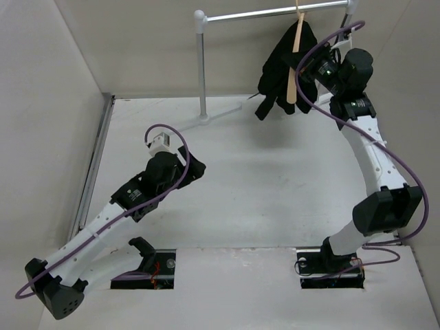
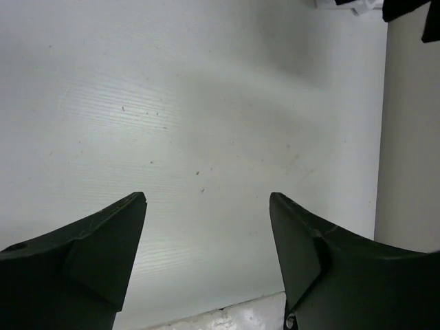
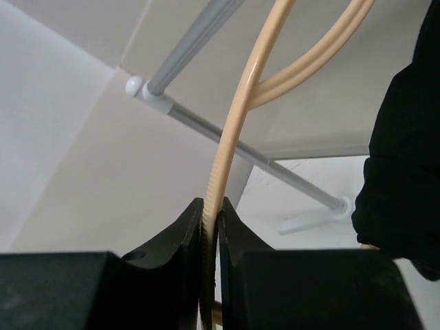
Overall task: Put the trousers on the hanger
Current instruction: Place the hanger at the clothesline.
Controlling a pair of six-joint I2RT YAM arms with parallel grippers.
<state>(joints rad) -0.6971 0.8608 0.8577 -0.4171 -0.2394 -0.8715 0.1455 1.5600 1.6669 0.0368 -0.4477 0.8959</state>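
Observation:
The tan wooden hanger (image 1: 292, 84) hangs from the rack's top pole (image 1: 275, 14) at the back right. Black trousers (image 1: 278, 69) are draped over it and hang in a bunch. My right gripper (image 1: 304, 71) is shut on the hanger's thin ribbed bar (image 3: 214, 185); in the right wrist view the gripper (image 3: 212, 214) has the trousers (image 3: 405, 137) just to its right. My left gripper (image 1: 196, 168) is open and empty, high over the bare table at centre left, and its wrist view (image 2: 207, 201) shows only table between the fingers.
The white-and-silver rack has an upright post (image 1: 201, 69) and a base foot (image 1: 227, 113) on the table at the back. Walls close off the left, back and right. A metal rail (image 1: 96, 165) runs along the table's left edge.

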